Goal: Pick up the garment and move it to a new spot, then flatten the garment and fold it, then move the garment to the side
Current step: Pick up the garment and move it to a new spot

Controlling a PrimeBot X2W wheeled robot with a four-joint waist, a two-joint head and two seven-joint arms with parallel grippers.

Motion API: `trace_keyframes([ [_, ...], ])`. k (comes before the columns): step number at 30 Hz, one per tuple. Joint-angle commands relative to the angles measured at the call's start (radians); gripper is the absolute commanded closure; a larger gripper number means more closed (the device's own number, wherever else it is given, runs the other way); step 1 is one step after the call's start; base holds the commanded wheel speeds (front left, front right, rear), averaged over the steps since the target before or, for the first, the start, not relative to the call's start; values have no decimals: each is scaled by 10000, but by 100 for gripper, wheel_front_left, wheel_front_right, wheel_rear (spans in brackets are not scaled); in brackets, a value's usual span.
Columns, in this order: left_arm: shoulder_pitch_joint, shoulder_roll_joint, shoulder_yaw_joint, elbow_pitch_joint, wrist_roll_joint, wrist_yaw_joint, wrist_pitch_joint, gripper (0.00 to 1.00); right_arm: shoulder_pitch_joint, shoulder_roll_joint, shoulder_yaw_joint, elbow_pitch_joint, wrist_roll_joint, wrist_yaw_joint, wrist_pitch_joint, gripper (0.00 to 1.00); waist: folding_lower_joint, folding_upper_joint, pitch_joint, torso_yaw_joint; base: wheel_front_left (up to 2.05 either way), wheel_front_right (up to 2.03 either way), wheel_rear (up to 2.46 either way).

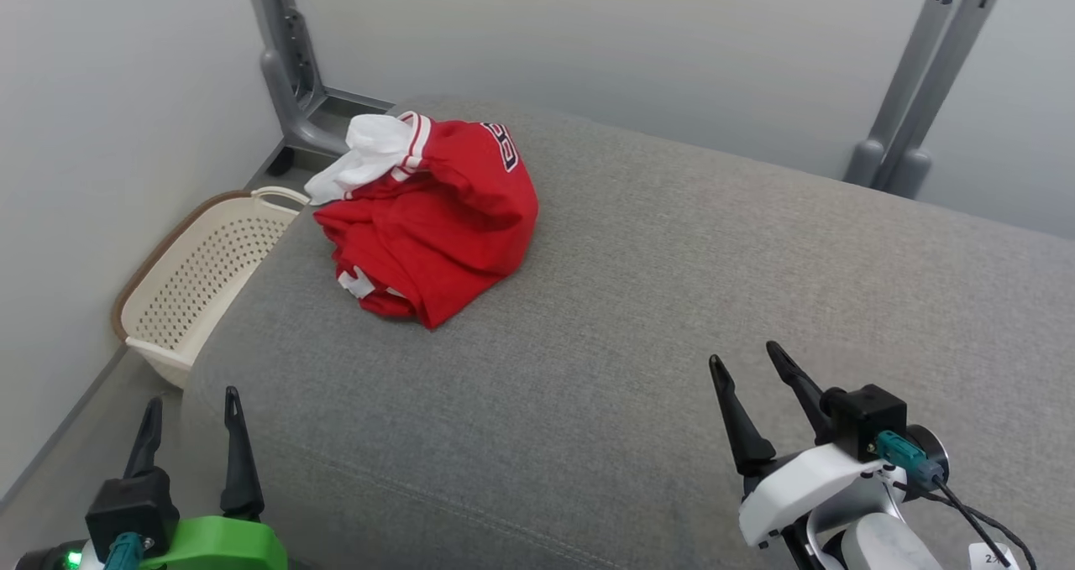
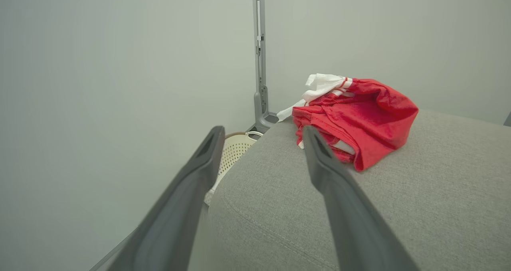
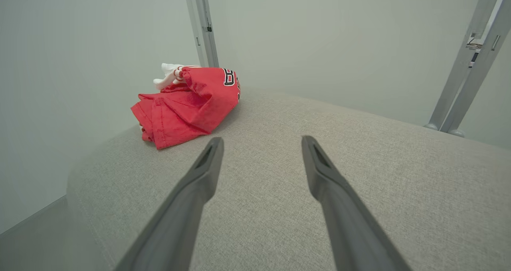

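Grey cushion (image 1: 672,301), red garment (image 1: 437,234) near its far left edge, basket (image 1: 201,276) alongside

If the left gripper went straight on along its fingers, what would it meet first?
Likely the basket, at the cushion edge; the garment lies right of that line. Depth unclear.

A staged test room: bare walls (image 1: 588,41), metal stands (image 1: 291,75), grey cushion (image 1: 588,343), laundry basket (image 1: 201,276).

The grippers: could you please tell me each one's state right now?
Left gripper: open, holding nothing.
Right gripper: open, holding nothing.
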Motion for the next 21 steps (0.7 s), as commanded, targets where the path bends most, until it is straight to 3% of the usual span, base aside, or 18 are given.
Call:
trace_keyframes([
  [1, 173, 92, 70, -47, -49, 85, 25, 0, 46, -38, 68, 34, 57, 1, -73, 0, 0, 0, -76, 590, 0, 0, 0],
  [10, 492, 41, 415, -428, -191, 455, -221, 0, -593, -44, 777, 266, 216, 1, -115, 0, 0, 0, 192, 831, 0, 0, 0],
  [21, 586, -14, 512, -517, -339, 603, -394, 0, -906, -43, 977, 676, 334, 1, -277, 0, 0, 0, 220, 842, 0, 0, 0],
])
